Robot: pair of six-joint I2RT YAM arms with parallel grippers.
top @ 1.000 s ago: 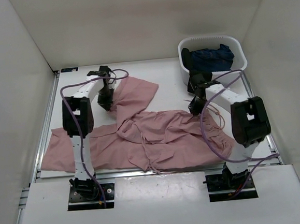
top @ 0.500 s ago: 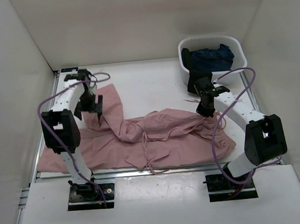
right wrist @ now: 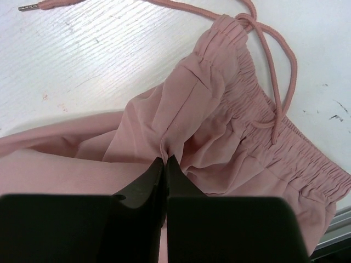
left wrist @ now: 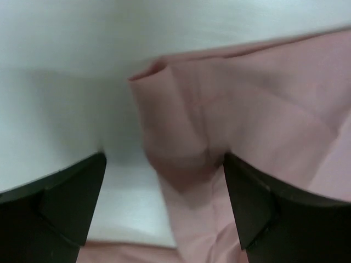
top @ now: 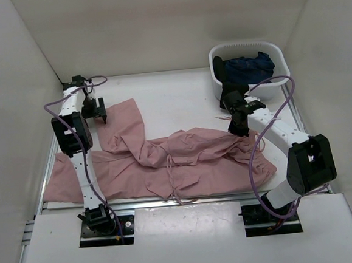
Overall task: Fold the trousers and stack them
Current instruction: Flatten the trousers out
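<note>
The dusty-pink trousers [top: 190, 158] lie spread and wrinkled across the white table, their gathered waist [right wrist: 263, 131] to the right with cords [right wrist: 277, 66] trailing. One leg end [top: 123, 114] lies flat at the far left. My left gripper [top: 100, 116] hovers at that leg's edge. Seen from its wrist, the gripper [left wrist: 164, 159] is open, the folded hem corner [left wrist: 164, 104] lying loose between its dark fingers [left wrist: 258, 203]. My right gripper [top: 237, 128] is shut, pinching a fold of the trousers [right wrist: 181, 120] just beside the waistband, as the right wrist view [right wrist: 165, 158] shows.
A white basket [top: 246, 45] holding dark blue clothes [top: 247, 68] stands at the back right, just behind the right arm. White walls close in on three sides. The other leg [top: 67, 176] reaches the table's near left edge, by a metal rail [top: 50, 159].
My left gripper opened and let go of the leg end, which now lies flat, and moved left towards the back corner. The right gripper stayed shut on the fabric and shifted little.
</note>
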